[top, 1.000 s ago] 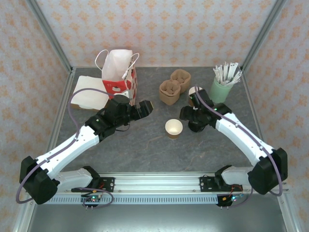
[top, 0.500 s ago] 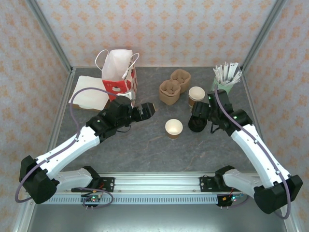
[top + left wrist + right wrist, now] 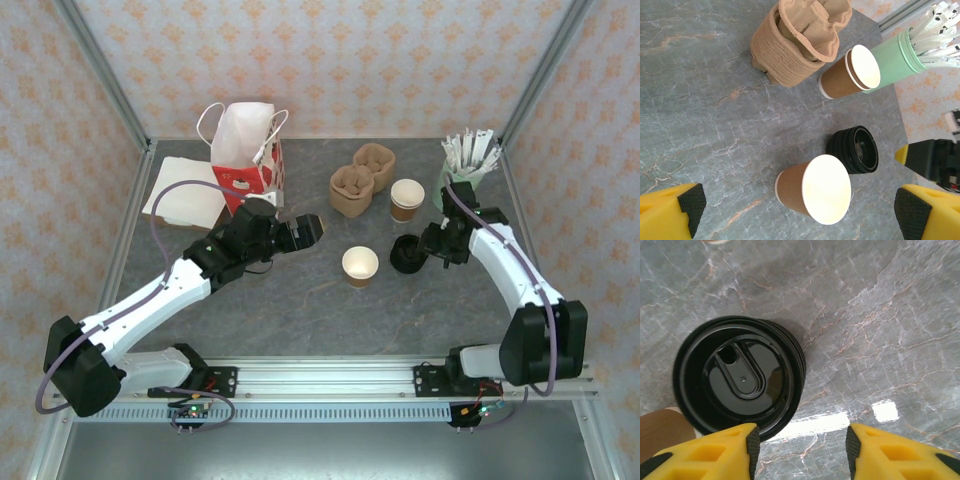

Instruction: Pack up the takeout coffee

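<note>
1. The left gripper [image 3: 801,205] is hovering with its jaws spread wide and empty. The open kraft cup [image 3: 812,187] is standing just ahead, between its fingertips.
2. The right gripper [image 3: 802,440] is hanging part-open, gripping nothing. The black lid stack [image 3: 737,375] is lying just ahead of one fingertip, outside the jaws.
3. Judgement: lid pickup is proceeding. The next move calls for the jaws to straddle the top lid's rim.

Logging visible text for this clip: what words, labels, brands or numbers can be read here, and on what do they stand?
No text can be read.
Paper bag: white marks on its red lower panel, too small to read.
Wrapped stirrers: no legible print.
Kraft cups, black lids, pulp carrier: no markings to be seen.
</note>
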`<state>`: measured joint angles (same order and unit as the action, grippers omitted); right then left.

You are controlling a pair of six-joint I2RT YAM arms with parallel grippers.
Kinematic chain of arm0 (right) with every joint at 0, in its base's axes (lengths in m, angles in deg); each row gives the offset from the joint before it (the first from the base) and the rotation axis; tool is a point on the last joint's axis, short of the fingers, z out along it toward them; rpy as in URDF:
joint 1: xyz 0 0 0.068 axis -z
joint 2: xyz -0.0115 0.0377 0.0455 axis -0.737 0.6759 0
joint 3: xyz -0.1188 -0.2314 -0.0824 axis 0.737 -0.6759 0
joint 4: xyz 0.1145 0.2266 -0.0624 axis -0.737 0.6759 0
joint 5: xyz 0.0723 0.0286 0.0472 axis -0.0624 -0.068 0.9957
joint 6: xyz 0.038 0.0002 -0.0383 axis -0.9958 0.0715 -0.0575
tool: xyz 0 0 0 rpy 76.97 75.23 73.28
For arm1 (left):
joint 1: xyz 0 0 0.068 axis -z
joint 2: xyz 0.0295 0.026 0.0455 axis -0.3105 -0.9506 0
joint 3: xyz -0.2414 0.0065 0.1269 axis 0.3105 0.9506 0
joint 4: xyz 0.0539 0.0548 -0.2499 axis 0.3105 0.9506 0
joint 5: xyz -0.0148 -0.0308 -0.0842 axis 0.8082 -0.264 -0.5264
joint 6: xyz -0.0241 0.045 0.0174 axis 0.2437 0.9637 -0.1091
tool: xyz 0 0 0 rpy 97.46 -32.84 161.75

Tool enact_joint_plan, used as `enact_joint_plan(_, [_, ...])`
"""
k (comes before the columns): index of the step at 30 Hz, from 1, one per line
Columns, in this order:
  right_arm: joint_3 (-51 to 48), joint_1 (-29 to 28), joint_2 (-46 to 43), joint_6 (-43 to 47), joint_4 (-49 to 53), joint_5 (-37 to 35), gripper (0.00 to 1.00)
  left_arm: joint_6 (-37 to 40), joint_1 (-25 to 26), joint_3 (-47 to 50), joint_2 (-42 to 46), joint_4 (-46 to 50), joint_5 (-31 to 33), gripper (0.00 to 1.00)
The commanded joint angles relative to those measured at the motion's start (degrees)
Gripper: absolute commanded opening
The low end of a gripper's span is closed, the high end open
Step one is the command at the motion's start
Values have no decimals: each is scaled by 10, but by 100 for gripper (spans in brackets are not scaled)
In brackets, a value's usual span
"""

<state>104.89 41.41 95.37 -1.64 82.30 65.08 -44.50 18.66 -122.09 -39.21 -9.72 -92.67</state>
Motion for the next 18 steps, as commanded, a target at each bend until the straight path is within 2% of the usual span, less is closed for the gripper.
enact_joint_plan(1, [-5, 6, 19, 10, -17, 21, 48, 11, 3, -10, 6, 10, 11, 100])
enact_joint_plan(11, [8, 8, 82, 9, -45, 14, 44, 11, 3, -10, 6, 11, 11, 100])
enact_joint_plan(18, [13, 8, 107, 1, -60, 20, 36, 12, 3, -14, 3, 13, 11, 100])
